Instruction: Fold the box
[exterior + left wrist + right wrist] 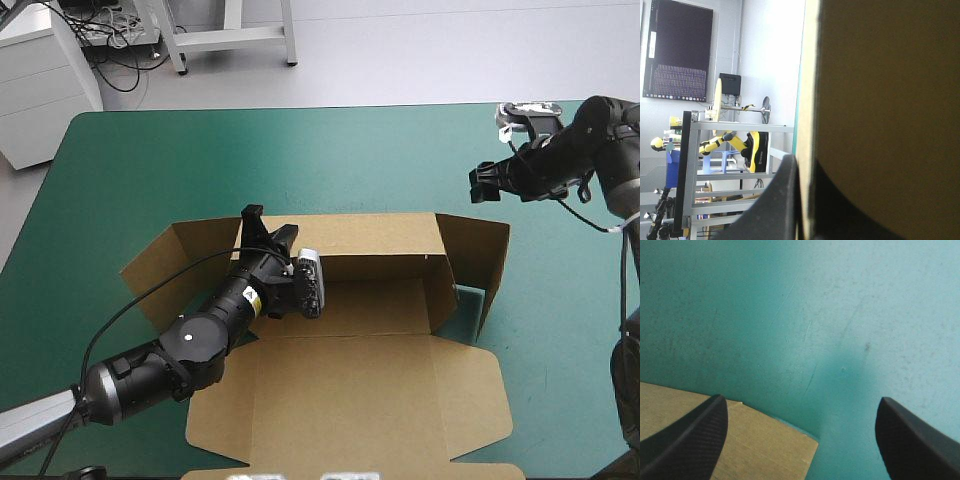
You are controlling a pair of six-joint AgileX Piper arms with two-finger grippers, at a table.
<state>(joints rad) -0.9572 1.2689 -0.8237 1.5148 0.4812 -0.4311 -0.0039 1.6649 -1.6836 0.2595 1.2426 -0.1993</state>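
Box [340, 400] lies mid-bench. Its lid panel is flat toward the near edge, the back wall and right side wall are raised, and the left flap is only part lifted. Left fingers [252, 216] are clamped on the back wall at its left end, the board pinched between them. Right fingers [687, 442] stand wide apart, empty, over the teal-green bench [300, 150] beyond the box's far right corner. Judgement: the wall-raising step is in hand. Next move calls for pushing the right wall inward with the right gripper.

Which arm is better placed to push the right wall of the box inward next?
Right: the right gripper hangs open near the right wall, while the left gripper is shut on the back wall of the box.
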